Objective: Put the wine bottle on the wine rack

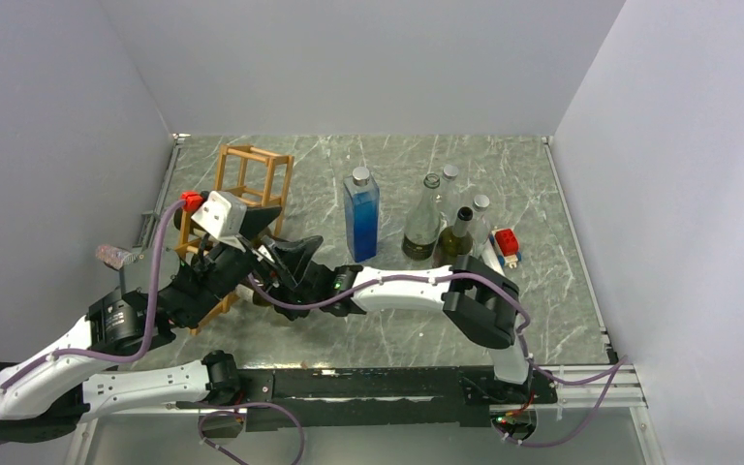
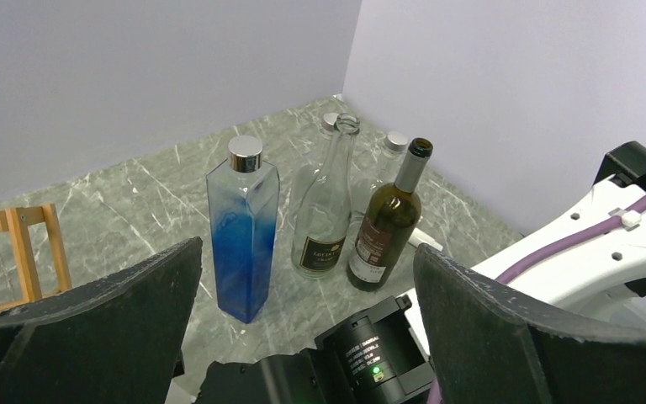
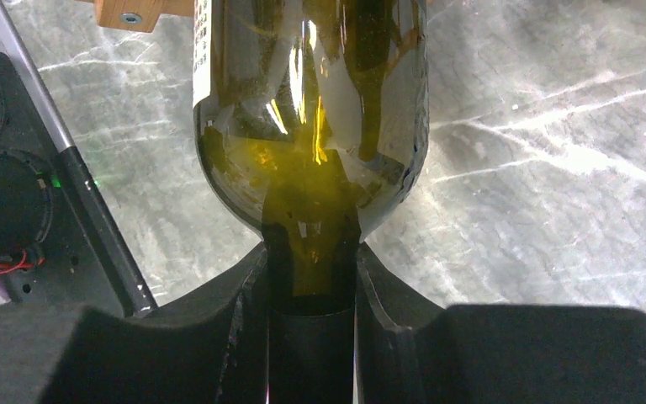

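Right pincer: you see it pinching the green wine bottle by the neck; left pincer spread wide; wine rack at ten o'clock on the surface.

The wine rack stands left of the bottles.

Brightly and evenly lit from overhead, diffuse. Only faint, soft shadows on the desk at the foot of the blue bottle. Sharp throughout from above. From the left wrist, crisp at the blue bottle, dark and blurred below it on the left gripper's fingers. White glare streaks and amber glow on the wine bottle.
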`<action>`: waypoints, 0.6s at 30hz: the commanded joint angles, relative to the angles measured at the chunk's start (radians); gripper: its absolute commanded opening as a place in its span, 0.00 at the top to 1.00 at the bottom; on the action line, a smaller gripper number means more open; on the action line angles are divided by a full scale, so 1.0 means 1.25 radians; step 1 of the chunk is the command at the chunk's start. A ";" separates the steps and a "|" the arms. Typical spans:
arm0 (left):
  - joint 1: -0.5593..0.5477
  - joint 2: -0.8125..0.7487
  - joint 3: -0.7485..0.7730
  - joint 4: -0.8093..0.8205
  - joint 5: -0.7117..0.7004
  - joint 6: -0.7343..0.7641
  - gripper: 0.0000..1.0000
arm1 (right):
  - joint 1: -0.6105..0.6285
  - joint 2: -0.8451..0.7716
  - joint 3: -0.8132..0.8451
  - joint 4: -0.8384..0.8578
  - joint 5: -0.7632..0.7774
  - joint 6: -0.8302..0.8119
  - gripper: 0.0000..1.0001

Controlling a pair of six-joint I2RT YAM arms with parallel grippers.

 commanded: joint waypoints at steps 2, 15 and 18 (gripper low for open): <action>-0.002 -0.014 0.027 0.009 -0.019 -0.016 0.01 | 0.018 -0.001 0.108 0.149 0.055 -0.042 1.00; -0.002 -0.013 0.041 -0.016 -0.026 0.000 0.01 | 0.035 0.090 0.233 0.128 0.105 -0.117 1.00; -0.002 -0.015 0.038 -0.011 -0.027 0.000 0.01 | 0.040 0.088 0.225 0.149 0.113 -0.104 1.00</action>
